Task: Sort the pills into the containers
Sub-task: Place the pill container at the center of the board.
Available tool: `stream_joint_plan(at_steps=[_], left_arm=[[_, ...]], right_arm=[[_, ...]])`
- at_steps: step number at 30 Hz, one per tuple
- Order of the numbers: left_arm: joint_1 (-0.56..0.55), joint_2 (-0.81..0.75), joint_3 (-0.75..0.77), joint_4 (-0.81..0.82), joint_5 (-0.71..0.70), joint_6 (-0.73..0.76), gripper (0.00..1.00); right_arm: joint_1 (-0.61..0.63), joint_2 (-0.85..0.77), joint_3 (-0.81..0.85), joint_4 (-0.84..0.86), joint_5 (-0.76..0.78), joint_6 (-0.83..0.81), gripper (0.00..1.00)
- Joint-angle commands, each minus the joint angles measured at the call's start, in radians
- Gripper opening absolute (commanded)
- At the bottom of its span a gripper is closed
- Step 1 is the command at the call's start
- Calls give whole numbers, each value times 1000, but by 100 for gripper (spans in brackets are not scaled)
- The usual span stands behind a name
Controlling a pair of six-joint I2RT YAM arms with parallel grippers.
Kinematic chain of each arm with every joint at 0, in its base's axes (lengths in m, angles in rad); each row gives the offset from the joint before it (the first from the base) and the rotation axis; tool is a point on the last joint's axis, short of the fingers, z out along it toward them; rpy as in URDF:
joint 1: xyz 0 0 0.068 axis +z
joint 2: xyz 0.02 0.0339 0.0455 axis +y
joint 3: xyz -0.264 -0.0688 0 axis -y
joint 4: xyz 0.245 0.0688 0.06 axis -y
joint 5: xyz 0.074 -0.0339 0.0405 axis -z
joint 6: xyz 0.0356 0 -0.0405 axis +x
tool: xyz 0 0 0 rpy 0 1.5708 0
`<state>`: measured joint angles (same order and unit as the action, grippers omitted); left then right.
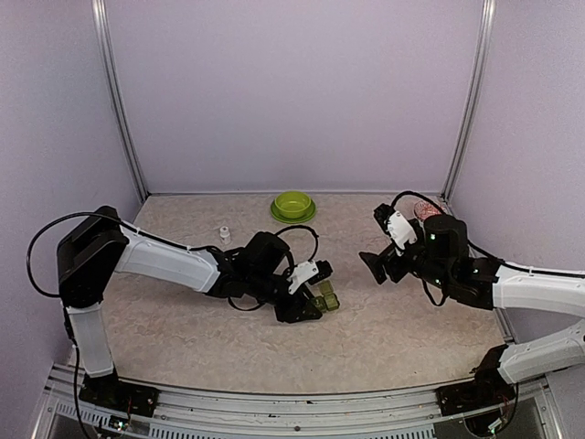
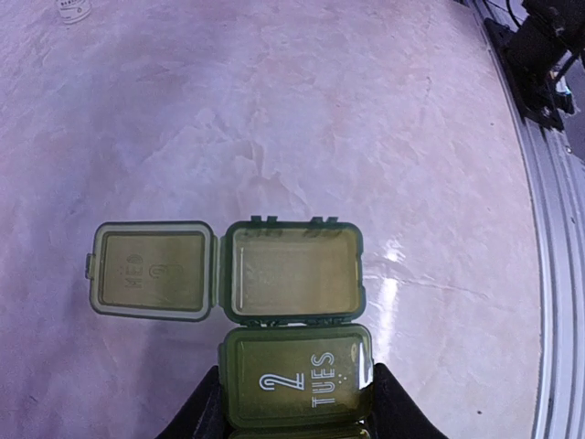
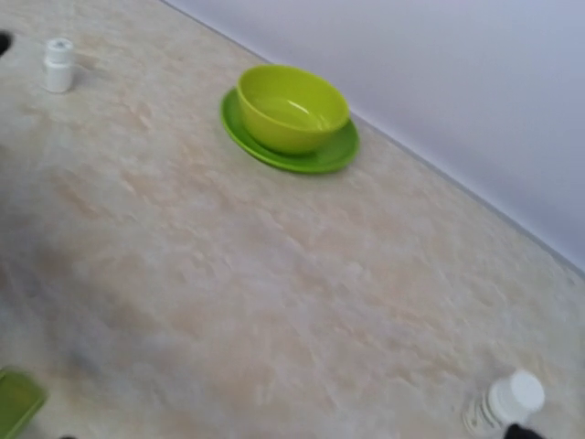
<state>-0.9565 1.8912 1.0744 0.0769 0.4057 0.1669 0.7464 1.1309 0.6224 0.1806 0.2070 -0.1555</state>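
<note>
Top external view: showing 2 arms working over a beige marbled table [image 1: 183, 338].
Left arm [image 1: 169, 261]: reaching from the left edge of the frame toward the centre.
Left gripper [image 1: 315, 293]: clamping on the pill box [image 1: 326, 299] just below the centre of the frame.
Left wrist view, grip: black fingers [image 2: 206, 416] pressing against both sides of the box at the bottom edge; the left gripper [image 2: 299, 413] is closing around the end nearest the camera.
Pill box [image 2: 292, 274]: dark green, filling the lower middle of the left wrist view, with 2 compartments showing.
Open compartment [image 2: 292, 272]: facing up at mid-frame.
Open lid [image 2: 151, 272]: lying flat to the left of its compartment, bearing faint lettering.
Closed lid [image 2: 297, 375]: sitting below the open compartment, reading "2 TUES".
Pills: proving too small to make out in any view.
Right gripper [image 1: 377, 245]: standing right of centre with jaws wide apart, gripping nothing, well apart from the pill box.
Bowl [image 1: 292, 203] [image 3: 292, 110]: lime green, resting on a matching plate [image 1: 292, 218] [image 3: 338, 151] at top centre, near the back wall.
Small white bottle [image 1: 224, 234] [image 3: 58, 64]: standing upright left of the bowl, beyond the left arm; also showing at the upper left of the right wrist view.
Second bottle [image 1: 425, 210] [image 3: 507, 402]: sitting behind the right gripper near the back right corner, at the lower right of the right wrist view.
</note>
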Motion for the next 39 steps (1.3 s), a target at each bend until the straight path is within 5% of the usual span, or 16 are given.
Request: stream_joint_plan(at_steps=[1, 14, 32, 39], left_arm=[[35, 95, 132, -75, -27, 59, 38], [106, 285, 420, -220, -53, 177, 37], [78, 430, 604, -338, -69, 278, 38], [83, 423, 584, -323, -68, 260, 57]], right_arm=[[-12, -41, -44, 31, 52, 42, 100], [-21, -82, -113, 93, 89, 66, 100], [-36, -96, -193, 204, 189, 81, 100], [-42, -103, -215, 225, 229, 85, 100]])
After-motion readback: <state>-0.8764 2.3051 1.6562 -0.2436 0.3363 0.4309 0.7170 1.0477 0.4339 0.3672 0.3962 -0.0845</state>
